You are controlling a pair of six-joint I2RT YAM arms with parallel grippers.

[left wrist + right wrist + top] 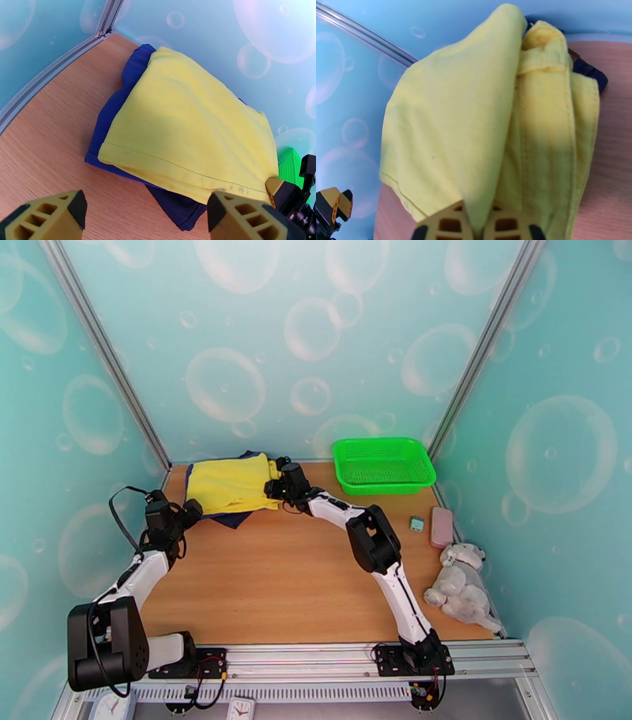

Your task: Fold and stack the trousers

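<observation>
The broad table (300, 587) has a pale wood-grain top, smooth and matte; in its far left corner lie the trousers (229, 483), a soft slab of thin bright yellow cloth folded to a rough rectangle, a stitched hem running along one edge; they sit on top of a navy blue garment (118, 102), which pokes out beneath them; at the far right sits a green basket (383, 442), rectangular, its plastic finely meshed; a fluffy grey-white plush toy (462, 587) slumps at the right edge; the right gripper (478, 225) is pinched tight on a fold of the yellow cloth, ribbed tan fingers (446, 225) pressed either side; the left gripper (144, 213) hangs near the pile, jaws spread wide, holding nothing; a rounded pink case (441, 526) lies beside a small teal block (416, 524)
</observation>
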